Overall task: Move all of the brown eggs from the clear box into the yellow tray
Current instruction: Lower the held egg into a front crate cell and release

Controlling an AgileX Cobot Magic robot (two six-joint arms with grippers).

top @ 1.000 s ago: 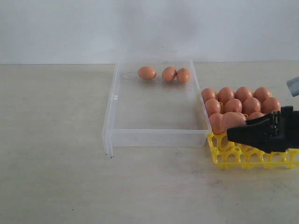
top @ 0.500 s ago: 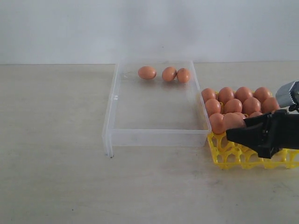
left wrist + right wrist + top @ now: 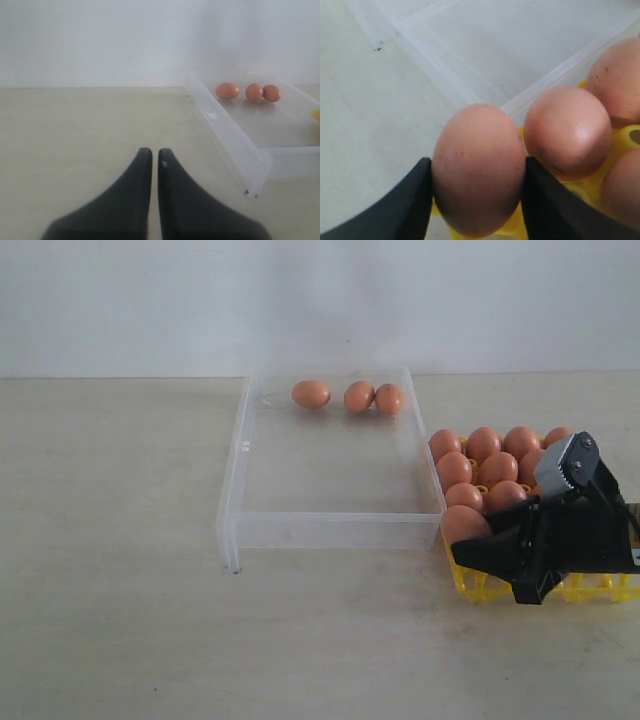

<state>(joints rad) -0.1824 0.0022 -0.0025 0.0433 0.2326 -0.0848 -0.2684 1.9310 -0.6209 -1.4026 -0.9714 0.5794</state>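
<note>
One brown egg [image 3: 479,167], pinched by the right gripper [image 3: 477,192] over the yellow tray [image 3: 473,586]'s corner cell, needed slow, centred lowering.

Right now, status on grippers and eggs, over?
Right gripper holding one brown egg at corner of yellow tray. Left gripper shut, empty. Three eggs in clear box. Path clear.

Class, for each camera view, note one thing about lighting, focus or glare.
Exterior view: soft, even light, faint shadows, the clear box walls nearly vanishing against the pale table. Left wrist view: the left gripper is a soft-edged black mass, the three brown eggs beyond sharper. Right wrist view: the held brown egg looms large in the frame; a soft highlight sits on the neighbouring egg.
</note>
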